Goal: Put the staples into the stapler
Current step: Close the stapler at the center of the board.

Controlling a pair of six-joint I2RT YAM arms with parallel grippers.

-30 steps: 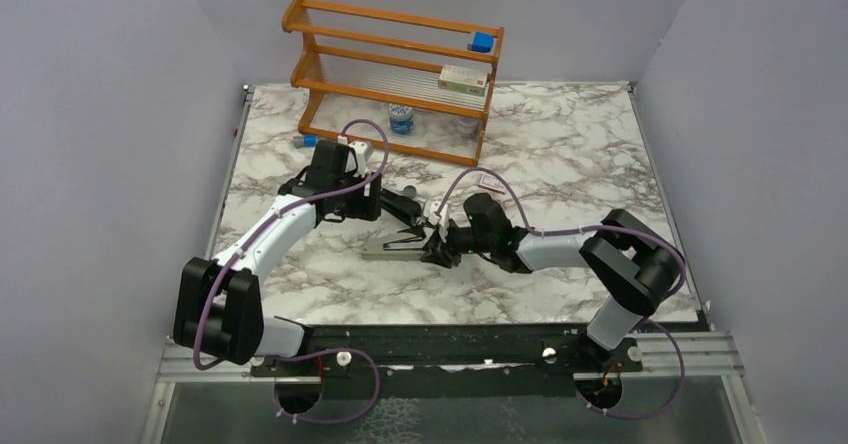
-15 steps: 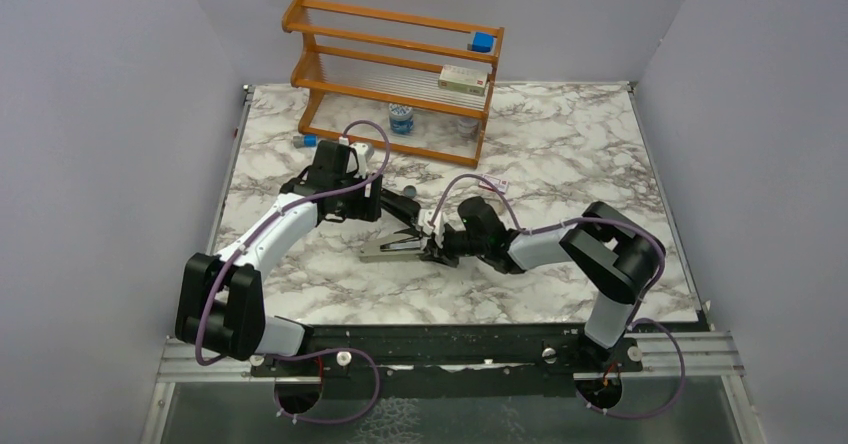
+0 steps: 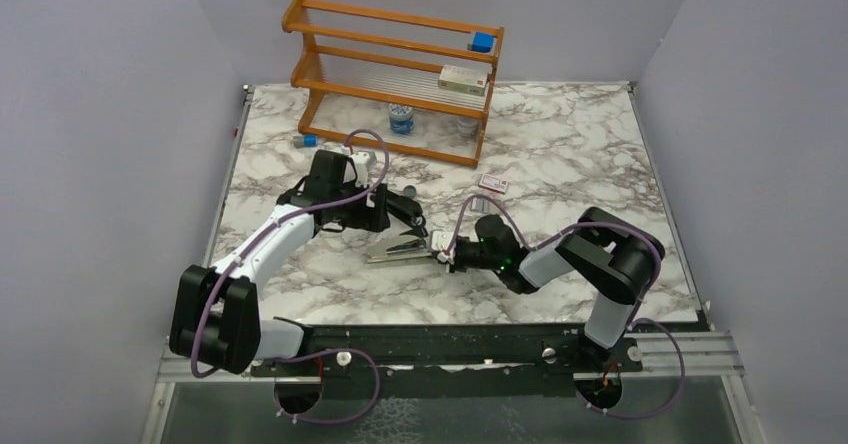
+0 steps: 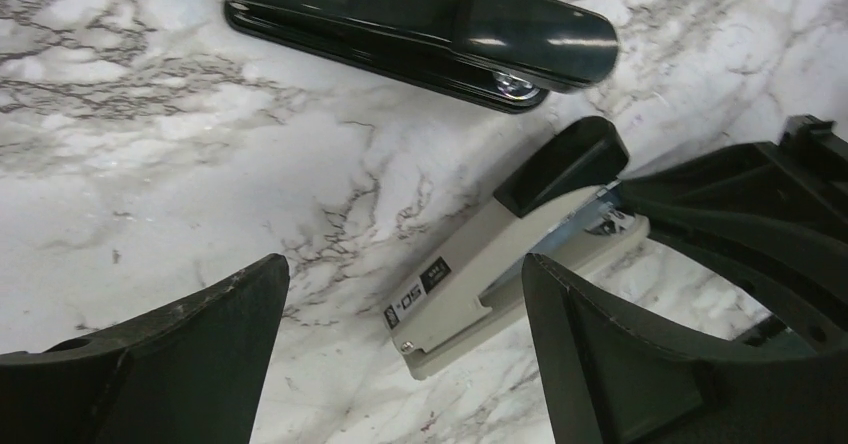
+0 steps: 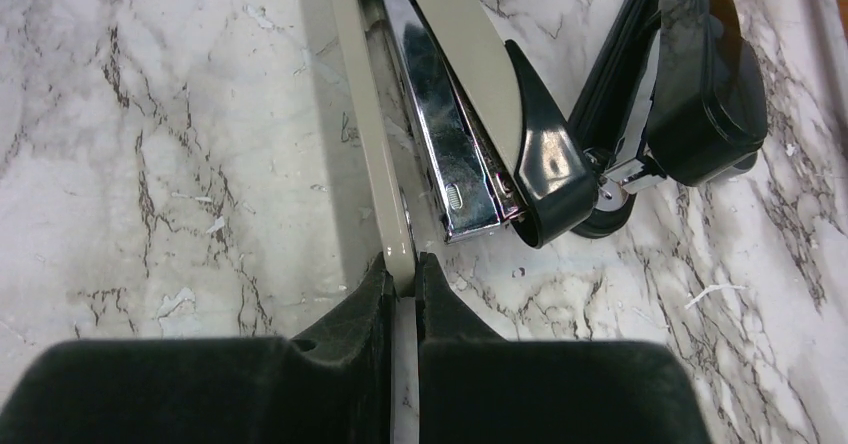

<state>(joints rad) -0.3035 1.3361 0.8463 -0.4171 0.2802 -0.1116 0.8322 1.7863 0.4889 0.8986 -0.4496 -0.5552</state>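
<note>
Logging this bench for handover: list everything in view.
table: 1, white marble, underneath
rack: 1, wooden, table back
block: 1, blue, rack top
carton: 1, white-green, rack middle shelf
bottles: 2, one blue and one clear, beneath rack shelves
blue item: 1, blue, left of rack
small box: 1, red-white, right of centre
black stapler: 1, black, centre
grey stapler: 1, grey, centre, opened
left gripper: 1, black, open near staplers
right gripper: 1, black, shut on grey stapler
</note>
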